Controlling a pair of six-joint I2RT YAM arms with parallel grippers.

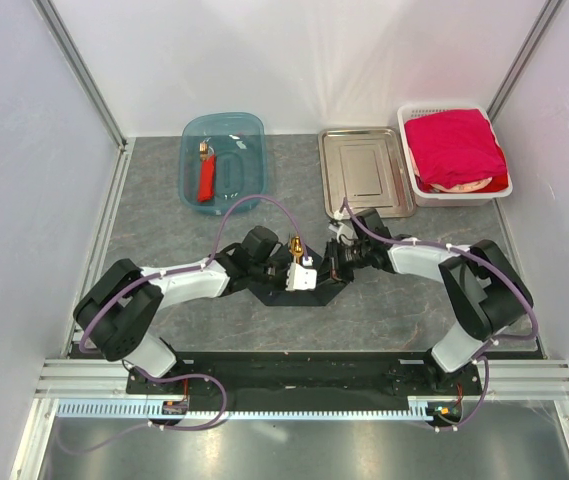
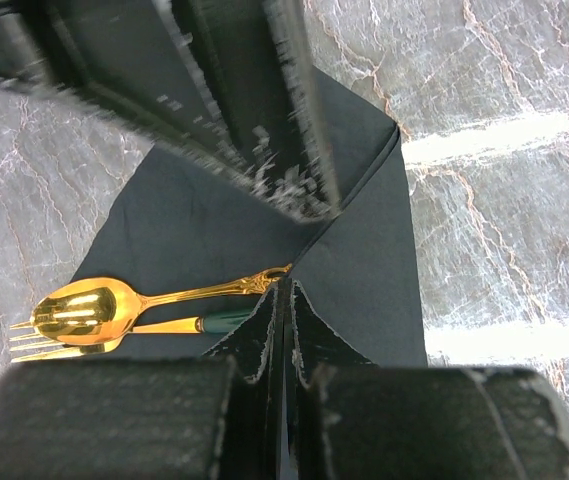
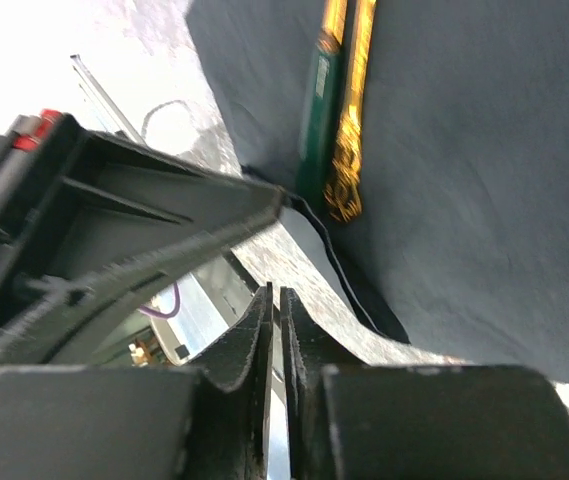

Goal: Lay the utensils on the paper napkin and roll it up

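Utensils: the utensils (image 2: 94, 312), a gold spoon and fork, lie side by side on the paper napkin (image 2: 204, 230), between the two arms.
Long axis: heads point away from the left gripper (image 2: 285, 310); handles run to its tips.
Left gripper: fingers pressed together; whether they pinch napkin, cannot tell.
Right gripper (image 3: 275, 310): fingers nearly touching, nothing between; just off the napkin's edge, handle ends beyond.
Nearer arm: left, by judgement.

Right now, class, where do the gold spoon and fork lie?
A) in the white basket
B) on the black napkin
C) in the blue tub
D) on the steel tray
B: the left wrist view shows the spoon and fork lying side by side on the black napkin.
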